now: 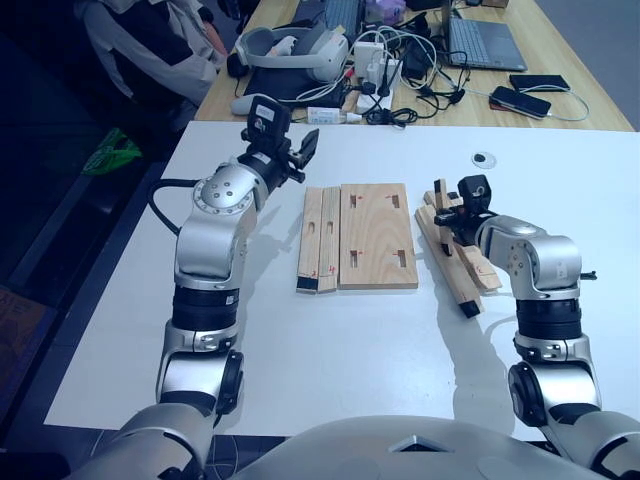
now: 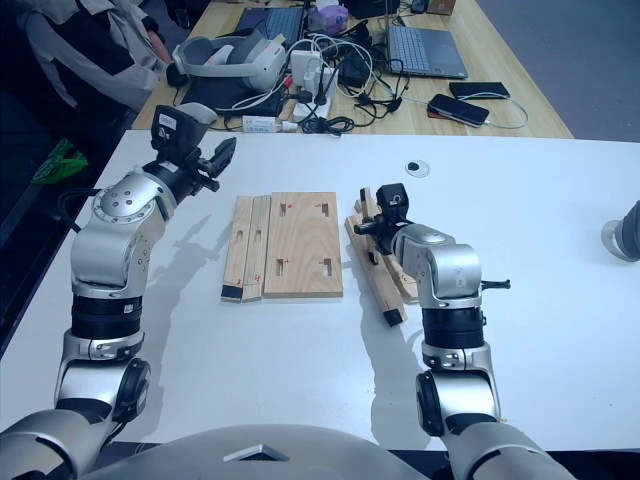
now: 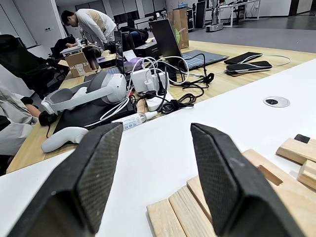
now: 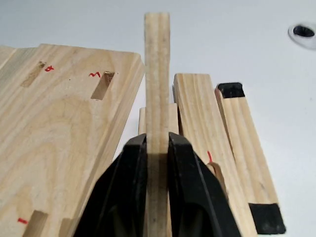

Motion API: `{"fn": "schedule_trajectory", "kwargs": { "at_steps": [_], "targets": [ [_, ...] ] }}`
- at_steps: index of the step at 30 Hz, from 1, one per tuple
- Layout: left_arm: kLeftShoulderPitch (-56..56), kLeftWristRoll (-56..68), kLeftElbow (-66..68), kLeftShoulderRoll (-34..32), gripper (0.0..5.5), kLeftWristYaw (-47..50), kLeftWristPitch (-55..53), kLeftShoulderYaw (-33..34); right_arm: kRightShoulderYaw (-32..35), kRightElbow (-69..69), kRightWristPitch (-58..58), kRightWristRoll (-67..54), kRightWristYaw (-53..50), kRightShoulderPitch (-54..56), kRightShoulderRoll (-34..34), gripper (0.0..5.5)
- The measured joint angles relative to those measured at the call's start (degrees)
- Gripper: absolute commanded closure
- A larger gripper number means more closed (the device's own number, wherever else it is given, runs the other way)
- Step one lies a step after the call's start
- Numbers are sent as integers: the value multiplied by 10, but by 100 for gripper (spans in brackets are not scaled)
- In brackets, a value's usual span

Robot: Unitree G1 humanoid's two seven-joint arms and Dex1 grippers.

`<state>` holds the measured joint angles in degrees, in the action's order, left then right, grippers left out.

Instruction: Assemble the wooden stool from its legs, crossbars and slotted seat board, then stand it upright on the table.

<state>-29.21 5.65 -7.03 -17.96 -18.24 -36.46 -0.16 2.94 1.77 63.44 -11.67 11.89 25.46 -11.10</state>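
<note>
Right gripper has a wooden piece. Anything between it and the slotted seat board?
Nothing visible. The right gripper, shut on the wooden piece, is over the loose legs just beside the seat board, whose slotted face is bare. The left gripper is open, off past the board's far-left side.

- Eye views are looking down from the head, sharing the table [image 1: 350, 340].
- Wrist views are looking out from close behind left pincer [image 3: 157, 133] and right pincer [image 4: 157, 143].

Pale, red-marked seat board [image 1: 378, 235]
</note>
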Motion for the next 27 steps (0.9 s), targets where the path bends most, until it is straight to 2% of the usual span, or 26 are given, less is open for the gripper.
{"fn": "schedule_trajectory", "kwargs": {
  "at_steps": [7,12,14,16,18,22,27],
  "targets": [
    [0,0,7,2,297,2,12,0,-7,19,-92,-2,15,22,1,510],
    [-2,0,15,5,297,6,23,0,-56,12,-122,32,26,17,-28,510],
    [-2,0,16,5,297,7,23,0,-56,5,-121,31,27,13,-29,510],
    [-2,0,16,6,297,9,24,0,-1,-3,-85,-12,25,12,3,510],
    [-3,0,16,6,297,12,24,0,13,-13,-82,-26,22,10,19,510],
    [-3,0,16,6,297,12,24,-1,-61,-32,-174,64,8,2,-30,510],
    [-3,0,16,7,297,12,24,-1,-62,-73,-210,80,-2,3,-22,510]
  ]
}}
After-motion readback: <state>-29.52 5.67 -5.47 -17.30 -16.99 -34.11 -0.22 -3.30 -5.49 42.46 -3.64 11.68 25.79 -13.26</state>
